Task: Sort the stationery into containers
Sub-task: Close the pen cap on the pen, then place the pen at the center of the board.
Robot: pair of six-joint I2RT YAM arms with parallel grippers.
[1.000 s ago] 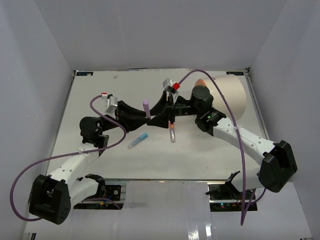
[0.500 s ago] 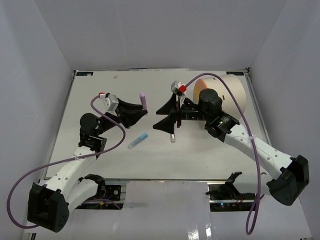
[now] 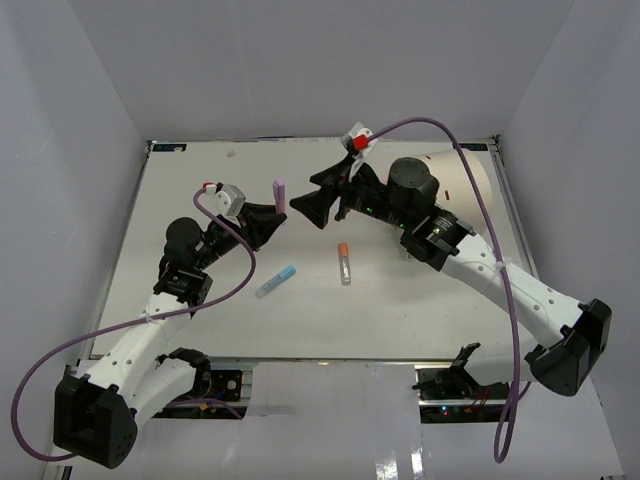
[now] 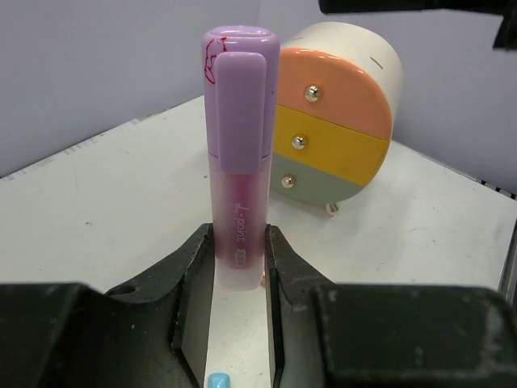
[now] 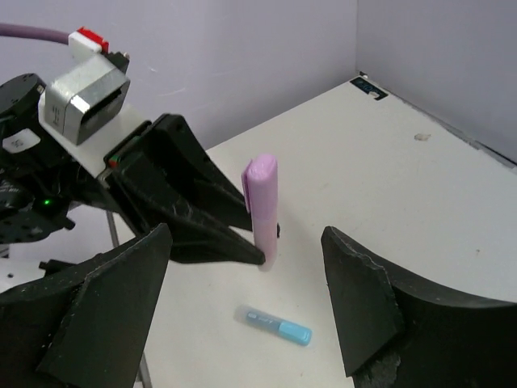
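Note:
My left gripper (image 3: pixel 277 207) is shut on a purple marker (image 3: pixel 280 192) and holds it upright above the table; the left wrist view shows the marker (image 4: pixel 240 153) clamped at its lower end between both fingers. My right gripper (image 3: pixel 312 196) is open and empty, facing the purple marker (image 5: pixel 262 206) from a short distance. A blue-capped marker (image 3: pixel 276 281) and an orange-capped marker (image 3: pixel 344 262) lie on the table. The cream drum container (image 3: pixel 474 180) lies at the back right, half hidden by my right arm. Its round face (image 4: pixel 335 113) shows orange, yellow and grey bands with brass knobs.
White walls enclose the table (image 3: pixel 200 300) on three sides. The blue-capped marker also shows below my right gripper (image 5: pixel 276 325). Purple cables loop off both arms.
My right gripper has risen and swung back-left, away from the orange-capped marker, which stays on the table. My left gripper has drawn left and back with the purple marker.

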